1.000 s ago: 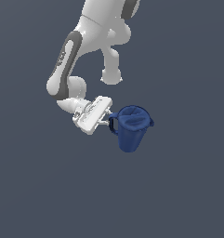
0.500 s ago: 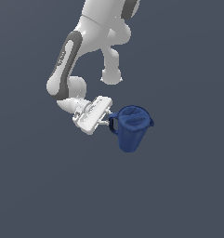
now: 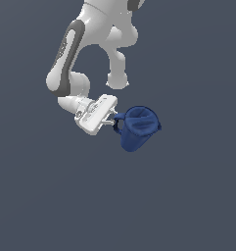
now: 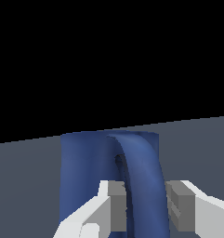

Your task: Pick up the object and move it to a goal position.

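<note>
The claw [image 4: 141, 204] sits astride the loop handle [image 4: 140, 176] of the dark blue pitcher [image 3: 138, 128]. In the wrist view its two pale fingers [image 4: 114, 204] stand one on each side of the handle's curved band. The nearer finger looks close against the band, while a thin sliver of blue shows between the band and the other pad, but the claw has the handle gripped. It is partly spread, no wider than the handle needs.

In the exterior view the claw [image 3: 112, 119] reaches in sideways from the exterior view's left, and its tips meet the handle [image 3: 118, 123] at the pitcher's side. The pitcher is tilted, its wide round rim [image 3: 142, 119] turned up toward the camera and its narrow base pointing down. No shadow or contact line shows on the grey tabletop [image 3: 188, 196], so whether the pitcher still touches it or hangs free is unclear.

The step in hand looks like lifting and carrying the pitcher by its handle. To do it well, the pads should stay closed squarely on the band's flat sides. A handle grip lies off the pitcher's centre, so the body may swing about the pads. Moving slowly and keeping the wrist steady should limit that. No goal marker is visible.
</note>
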